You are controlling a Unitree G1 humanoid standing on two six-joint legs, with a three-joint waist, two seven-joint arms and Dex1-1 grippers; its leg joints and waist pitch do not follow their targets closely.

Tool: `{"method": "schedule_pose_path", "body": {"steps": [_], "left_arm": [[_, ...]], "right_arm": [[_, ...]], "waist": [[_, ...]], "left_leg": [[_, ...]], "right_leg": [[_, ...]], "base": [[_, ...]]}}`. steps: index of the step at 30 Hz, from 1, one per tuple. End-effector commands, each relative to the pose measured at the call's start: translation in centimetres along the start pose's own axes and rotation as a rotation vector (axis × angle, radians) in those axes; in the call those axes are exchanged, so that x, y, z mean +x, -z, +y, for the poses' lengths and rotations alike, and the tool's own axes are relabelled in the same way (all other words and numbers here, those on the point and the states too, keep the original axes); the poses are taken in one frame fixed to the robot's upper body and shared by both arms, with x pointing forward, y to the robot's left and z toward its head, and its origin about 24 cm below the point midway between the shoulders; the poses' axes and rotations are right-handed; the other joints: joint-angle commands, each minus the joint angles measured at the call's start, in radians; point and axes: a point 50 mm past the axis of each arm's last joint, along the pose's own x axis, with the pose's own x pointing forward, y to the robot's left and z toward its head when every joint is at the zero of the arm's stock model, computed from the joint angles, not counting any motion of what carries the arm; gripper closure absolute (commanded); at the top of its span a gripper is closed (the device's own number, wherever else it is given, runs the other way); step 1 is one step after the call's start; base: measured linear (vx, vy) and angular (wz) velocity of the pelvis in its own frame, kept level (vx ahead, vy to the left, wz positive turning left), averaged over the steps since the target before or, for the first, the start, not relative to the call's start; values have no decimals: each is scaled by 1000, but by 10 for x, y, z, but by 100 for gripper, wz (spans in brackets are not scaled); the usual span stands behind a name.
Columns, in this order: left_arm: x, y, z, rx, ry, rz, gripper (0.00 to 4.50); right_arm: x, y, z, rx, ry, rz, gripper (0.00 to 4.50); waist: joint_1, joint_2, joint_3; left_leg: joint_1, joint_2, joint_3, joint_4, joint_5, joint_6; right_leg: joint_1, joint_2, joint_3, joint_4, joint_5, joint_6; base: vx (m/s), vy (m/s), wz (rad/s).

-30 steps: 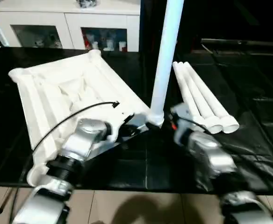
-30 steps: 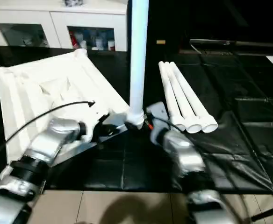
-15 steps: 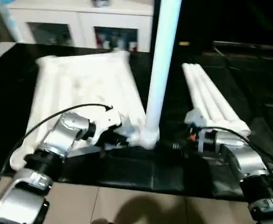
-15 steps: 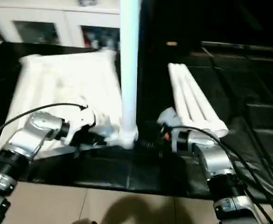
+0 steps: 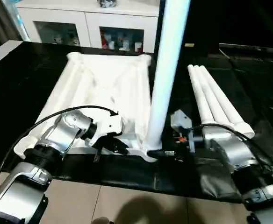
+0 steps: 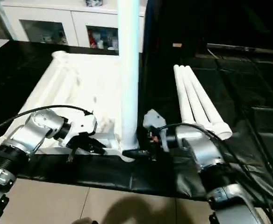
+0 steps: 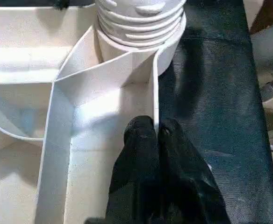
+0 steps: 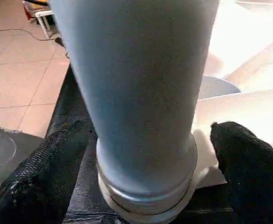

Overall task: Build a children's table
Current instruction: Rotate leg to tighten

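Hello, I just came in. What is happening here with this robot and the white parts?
The robot is putting legs on a small table. The top lies upside down on the black surface, and one leg stands upright in its near corner socket. The left gripper is shut on a thin rib of the top beside that socket. The right gripper is open, one finger on each side of the leg's base. Three more legs lie side by side to the right, not yet fitted.
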Motion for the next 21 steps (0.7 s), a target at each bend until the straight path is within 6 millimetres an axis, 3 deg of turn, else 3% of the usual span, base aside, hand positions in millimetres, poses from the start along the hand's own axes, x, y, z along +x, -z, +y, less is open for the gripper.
{"method": "schedule_pose_path", "body": {"steps": [1, 12, 14, 21], "left_arm": [[12, 1, -6, 21, 93, 43, 450], [13, 3, -6, 32, 98, 49, 450], [14, 3, -6, 31, 100, 47, 450], [18, 3, -2, -25, 40, -3, 450]], "right_arm": [[1, -4, -2, -6, -15, -2, 40], [5, -1, 0, 21, -45, -4, 138], [6, 1, 2, 27, -51, -2, 160], [9, 8, 7, 87, -40, -30, 177]], "waist": [[-5, -7, -70], [-2, -6, -71], [-1, -2, -71], [3, 0, -71]], "left_leg": [[16, 25, 1, -60, -171, 30], [16, 26, 0, -60, -173, 25], [16, 26, -1, -60, -174, 23], [19, 26, 1, -59, -178, 22]], "right_leg": [[49, -72, 38, -61, -105, -233], [49, -72, 38, -61, -110, -229], [49, -72, 38, -60, -111, -228], [50, -71, 39, -61, -94, -235]], "base": [[0, 0, 0], [0, 0, 0], [0, 0, 0], [0, 0, 0]]}}
